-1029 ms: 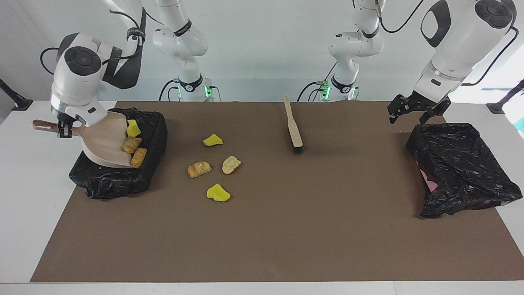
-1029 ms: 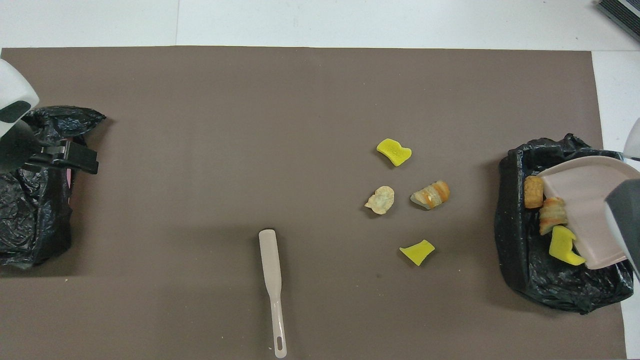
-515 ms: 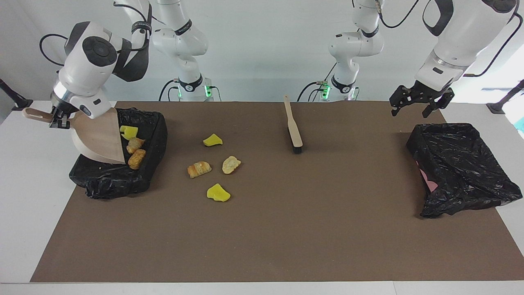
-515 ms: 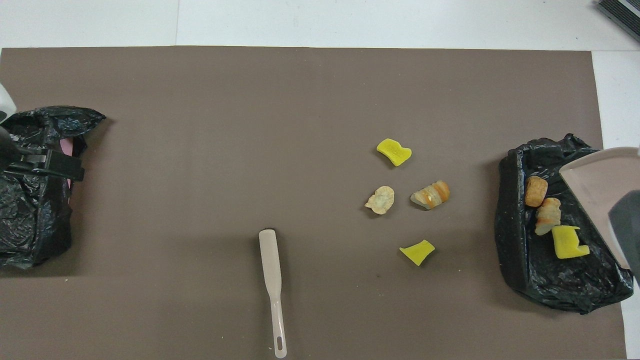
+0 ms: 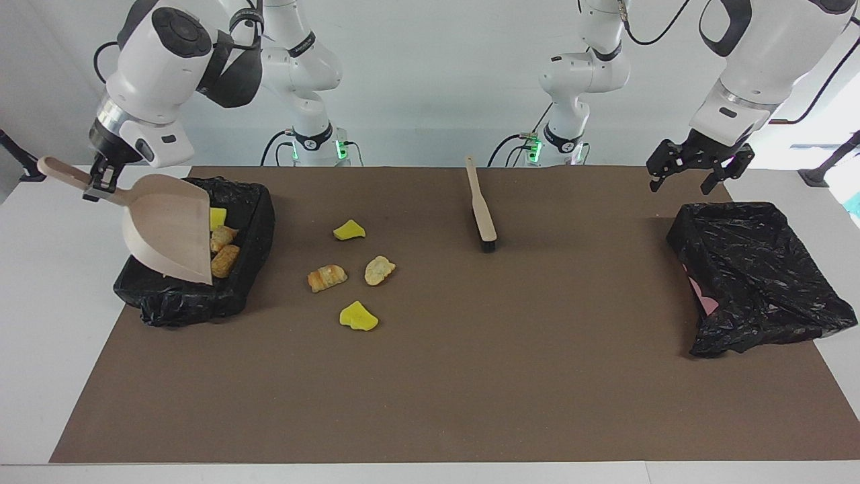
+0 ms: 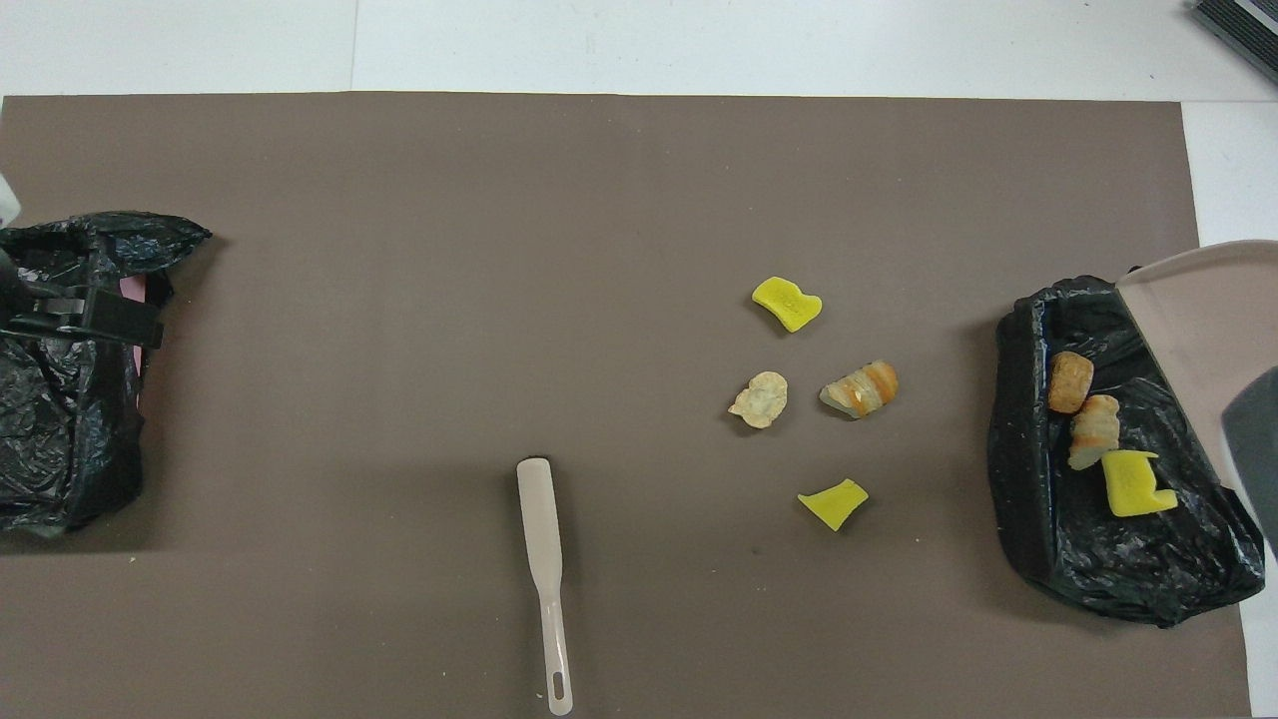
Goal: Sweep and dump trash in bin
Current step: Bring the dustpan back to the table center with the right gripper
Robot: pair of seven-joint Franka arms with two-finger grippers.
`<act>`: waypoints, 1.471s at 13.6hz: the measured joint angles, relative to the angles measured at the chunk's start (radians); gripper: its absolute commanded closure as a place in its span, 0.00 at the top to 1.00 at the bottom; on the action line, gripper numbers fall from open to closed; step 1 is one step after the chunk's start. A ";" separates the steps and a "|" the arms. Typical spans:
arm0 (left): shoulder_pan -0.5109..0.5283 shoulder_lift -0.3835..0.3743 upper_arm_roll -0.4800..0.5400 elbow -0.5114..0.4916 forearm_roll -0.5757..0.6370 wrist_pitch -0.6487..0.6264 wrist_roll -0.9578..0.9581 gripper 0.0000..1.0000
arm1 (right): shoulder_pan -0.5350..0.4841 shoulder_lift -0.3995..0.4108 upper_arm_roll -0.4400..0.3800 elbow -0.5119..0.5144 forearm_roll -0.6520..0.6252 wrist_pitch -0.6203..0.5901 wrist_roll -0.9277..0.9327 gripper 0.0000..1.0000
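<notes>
Black-lined bin [image 5: 248, 282] holds three trash scraps [image 6: 1094, 431].

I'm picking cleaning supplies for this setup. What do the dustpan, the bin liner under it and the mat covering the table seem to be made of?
Dustpan: smooth matte beige, probably plastic or wood composite, going by its rigid one-piece scoop and handle.
Bin liner: thin glossy black plastic film, crinkled and catching highlights.
Mat: flat matte brown sheet with clean straight edges, likely paper or card; felt cannot be excluded.
</notes>
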 measured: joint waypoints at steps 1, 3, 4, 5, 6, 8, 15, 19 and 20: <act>0.000 0.000 0.000 0.000 0.000 0.000 0.000 1.00 | 0.011 0.005 0.002 0.008 0.043 -0.005 0.054 0.00; 0.000 0.000 -0.001 0.000 0.000 0.000 0.000 1.00 | 0.035 0.010 0.005 0.022 0.122 -0.006 0.186 0.00; 0.000 0.000 0.000 0.000 0.000 0.000 0.000 1.00 | 0.056 0.012 0.006 0.026 0.161 -0.006 0.265 0.00; 0.000 0.000 0.000 0.000 0.000 0.000 0.000 1.00 | 0.085 0.015 0.008 0.030 0.200 -0.007 0.346 0.00; 0.000 0.000 0.000 0.000 0.000 0.000 0.000 1.00 | 0.116 0.017 0.009 0.032 0.235 -0.008 0.417 0.00; 0.000 0.000 0.000 0.000 0.000 0.000 0.000 1.00 | 0.165 0.018 0.012 0.034 0.320 -0.012 0.565 0.00; 0.000 -0.001 0.000 0.000 0.000 0.000 0.000 1.00 | 0.319 0.094 0.015 0.115 0.543 -0.045 1.217 0.00; 0.000 -0.002 0.000 0.000 0.000 -0.001 0.000 1.00 | 0.403 0.252 0.015 0.231 0.606 -0.044 1.586 0.00; 0.000 -0.003 -0.001 -0.002 0.000 -0.001 0.000 1.00 | 0.425 0.294 0.015 0.265 0.633 -0.040 1.682 0.00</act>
